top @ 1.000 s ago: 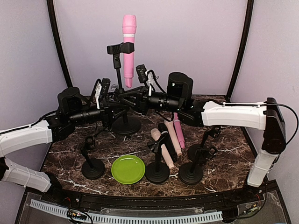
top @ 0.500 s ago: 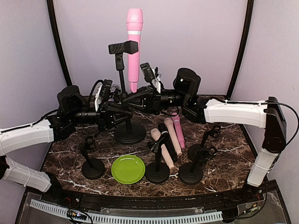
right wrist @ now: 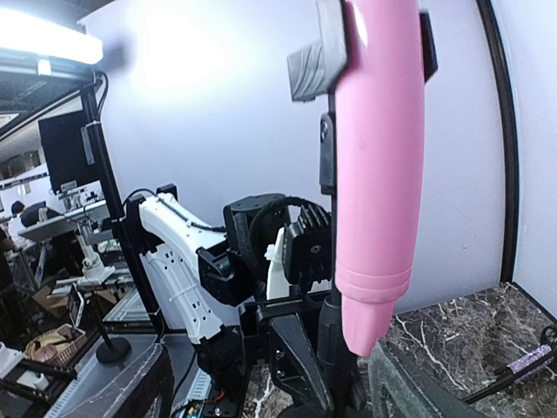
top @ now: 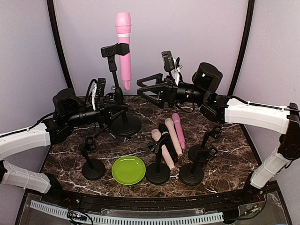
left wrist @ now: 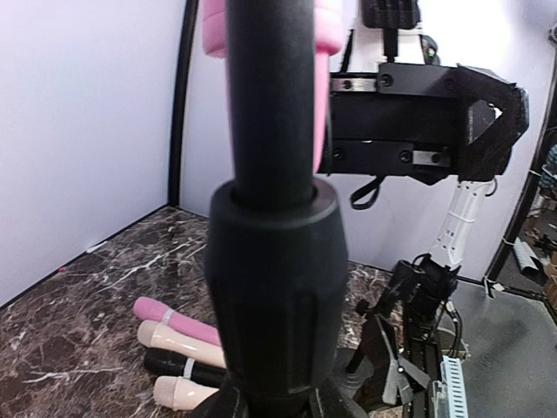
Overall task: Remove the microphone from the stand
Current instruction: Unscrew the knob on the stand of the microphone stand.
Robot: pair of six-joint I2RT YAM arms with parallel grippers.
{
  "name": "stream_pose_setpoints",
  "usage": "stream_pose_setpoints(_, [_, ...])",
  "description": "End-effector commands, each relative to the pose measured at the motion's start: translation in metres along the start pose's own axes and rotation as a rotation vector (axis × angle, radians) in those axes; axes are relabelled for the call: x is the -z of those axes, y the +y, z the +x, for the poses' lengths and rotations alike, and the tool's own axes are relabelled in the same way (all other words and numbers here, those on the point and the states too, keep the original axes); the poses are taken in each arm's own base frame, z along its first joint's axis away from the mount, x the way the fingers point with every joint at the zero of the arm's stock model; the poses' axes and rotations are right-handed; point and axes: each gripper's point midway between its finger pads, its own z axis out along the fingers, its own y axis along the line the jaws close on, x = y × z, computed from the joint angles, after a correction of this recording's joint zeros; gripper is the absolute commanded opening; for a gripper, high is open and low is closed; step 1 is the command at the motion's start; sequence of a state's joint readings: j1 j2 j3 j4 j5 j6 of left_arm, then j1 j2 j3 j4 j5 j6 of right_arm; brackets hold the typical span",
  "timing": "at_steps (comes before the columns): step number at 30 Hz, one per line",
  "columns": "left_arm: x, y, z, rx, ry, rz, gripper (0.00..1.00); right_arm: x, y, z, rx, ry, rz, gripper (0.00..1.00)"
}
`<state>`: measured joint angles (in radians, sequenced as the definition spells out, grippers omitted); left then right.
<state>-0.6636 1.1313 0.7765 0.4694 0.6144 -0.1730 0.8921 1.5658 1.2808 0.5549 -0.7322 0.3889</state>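
Near edge: green plate on the marble table, with short stands on either side of it. Behind these, several loose microphones lie side by side.

Mid-table: left gripper clenched low on the pole of the tall stand. The wrist view is filled by the pole, so the finger contact itself is hard to make out.

Further back: right gripper released, jaws spread wide. It sits level with the lower end of the pink microphone, just to its right, not touching.

Microphone upright, head up, seated in the clip at the top of the tall stand.
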Motion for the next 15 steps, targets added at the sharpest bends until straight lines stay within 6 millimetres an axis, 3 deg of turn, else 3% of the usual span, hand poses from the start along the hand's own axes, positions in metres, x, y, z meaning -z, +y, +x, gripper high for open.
stream_pose_setpoints(1, [0.023, 0.022, -0.044, -0.088, -0.157, -0.22, 0.0, 0.016, -0.011, -0.013, 0.022, -0.086, 0.106, 0.81])
stream_pose_setpoints(7, [0.029, 0.043, -0.044, -0.056, -0.142, -0.348, 0.0, 0.025, -0.052, -0.012, -0.066, -0.126, 0.36, 0.8])
stream_pose_setpoints(15, [0.025, 0.052, -0.035, -0.035, -0.103, -0.373, 0.0, -0.018, -0.055, 0.015, -0.069, -0.031, 0.492, 0.74])
